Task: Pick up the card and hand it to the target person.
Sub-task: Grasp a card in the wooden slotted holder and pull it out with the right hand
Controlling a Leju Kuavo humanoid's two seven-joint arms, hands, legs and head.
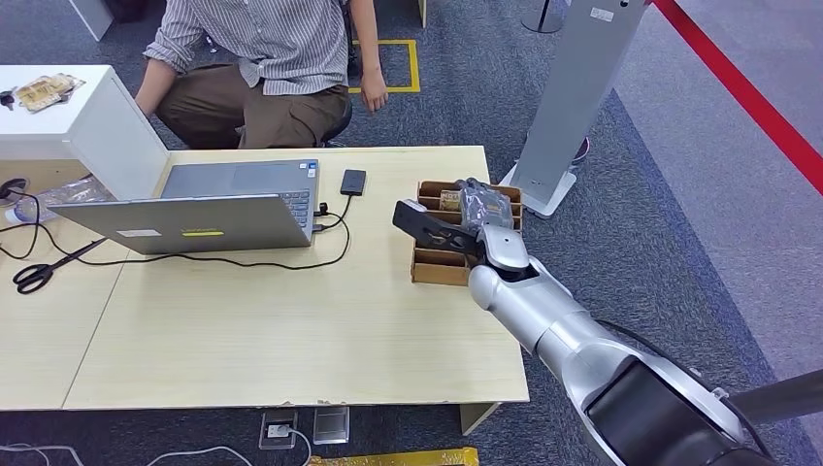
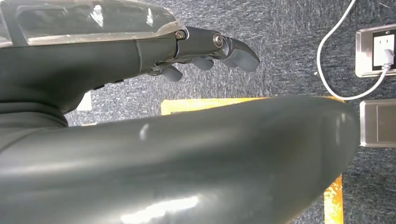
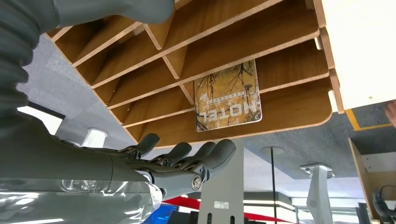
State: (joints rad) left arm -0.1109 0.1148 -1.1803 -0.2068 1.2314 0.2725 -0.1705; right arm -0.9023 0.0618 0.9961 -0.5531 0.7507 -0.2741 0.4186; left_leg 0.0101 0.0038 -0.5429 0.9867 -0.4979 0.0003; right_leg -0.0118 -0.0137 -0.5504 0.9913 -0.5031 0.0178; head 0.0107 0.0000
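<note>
Wooden rack (image 3: 289, 100), hotel card (image 3: 227, 96) inside

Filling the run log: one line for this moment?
right hand: open, over wooden slotted box | hotel card: in slot, ungrasped | left hand: hanging, empty | person: behind table

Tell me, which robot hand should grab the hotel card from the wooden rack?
Probably the right hand. It hovers over the wooden rack, fingers apart, close to the hotel card. The left hand hangs beside the body over the carpet, away from the rack.
</note>
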